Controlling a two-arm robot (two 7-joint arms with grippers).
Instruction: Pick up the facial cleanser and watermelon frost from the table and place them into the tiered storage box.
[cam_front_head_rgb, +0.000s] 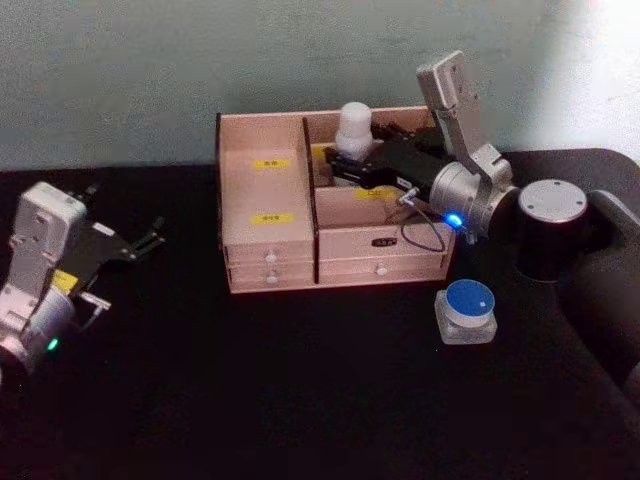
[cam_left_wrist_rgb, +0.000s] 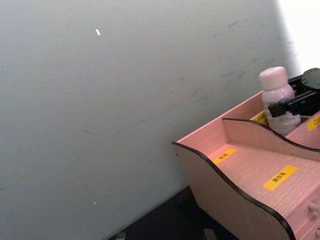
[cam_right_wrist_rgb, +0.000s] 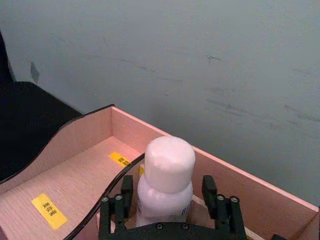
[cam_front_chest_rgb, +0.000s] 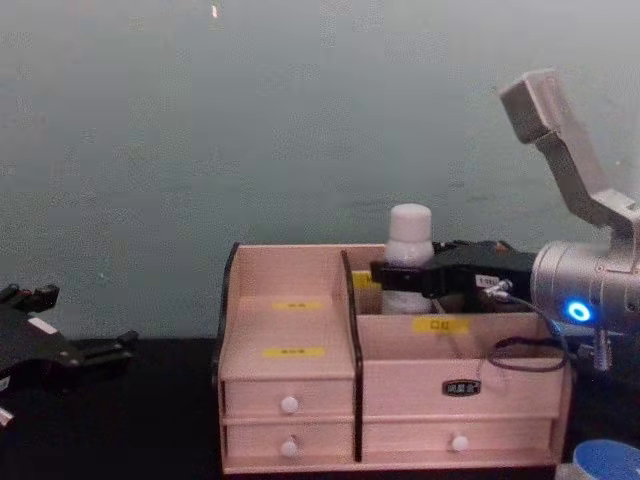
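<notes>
Black tabletop lies nearest, with the watermelon frost, a blue-lidded jar, just off the front right corner of the tiered storage box. At the table's left edge the left gripper sits low, spread wide and holding nothing. The right gripper reaches level into the box's rear right compartment. Its fingers narrowly flank the upright white facial cleanser, and the right wrist view shows slivers of gap. Writing on the 2 left yellow labels is unreadable. Behind stands a grey wall.
</notes>
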